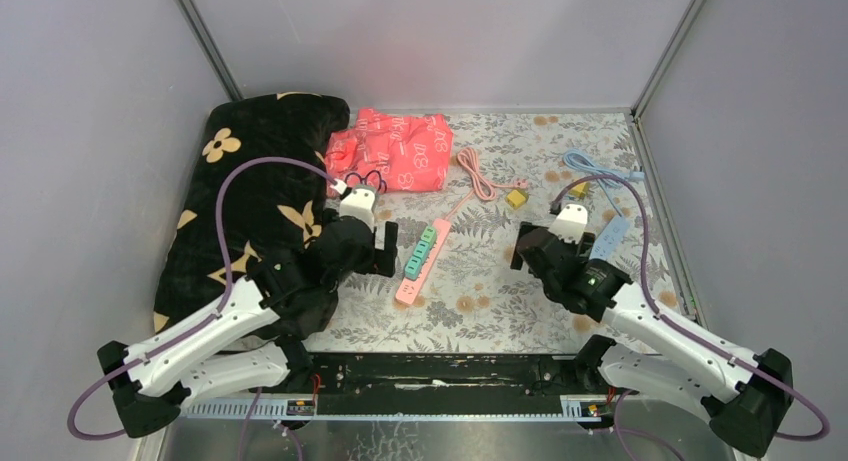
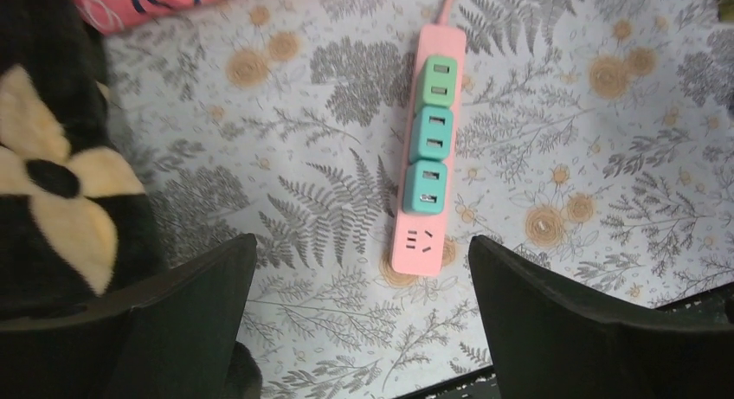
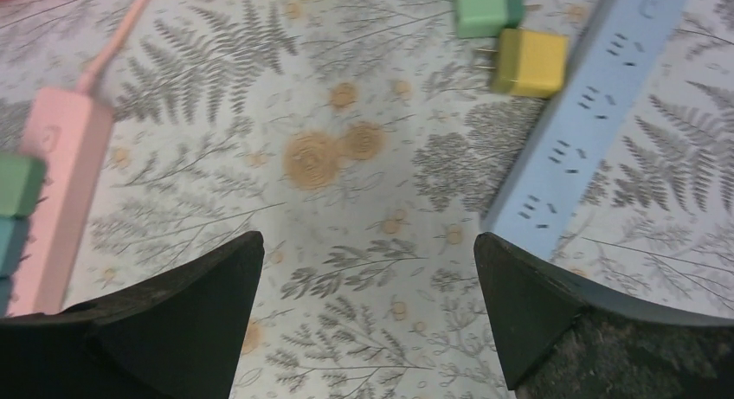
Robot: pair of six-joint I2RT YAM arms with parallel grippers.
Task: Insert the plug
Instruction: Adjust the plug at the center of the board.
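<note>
A pink power strip (image 1: pixel 410 281) lies mid-table with a green (image 2: pixel 435 79) and two teal (image 2: pixel 430 132) plugs seated in it; its end socket (image 2: pixel 420 243) is bare. A blue power strip (image 3: pixel 589 113) lies to the right with its sockets bare. Beside it a loose yellow plug (image 3: pixel 530 61) lies on its side with prongs showing, next to a loose green plug (image 3: pixel 487 7). Another yellow plug (image 1: pixel 516 198) sits by the pink cable. My left gripper (image 2: pixel 362 243) hangs open just short of the pink strip's end. My right gripper (image 3: pixel 369 239) is open over bare cloth, holding nothing.
A black blanket with cream flowers (image 1: pixel 255 201) fills the left side. A pink patterned bag (image 1: pixel 392 151) lies at the back. The pink cable (image 1: pixel 478 176) and a blue cable (image 1: pixel 590 166) curl behind the strips. Grey walls close in the table.
</note>
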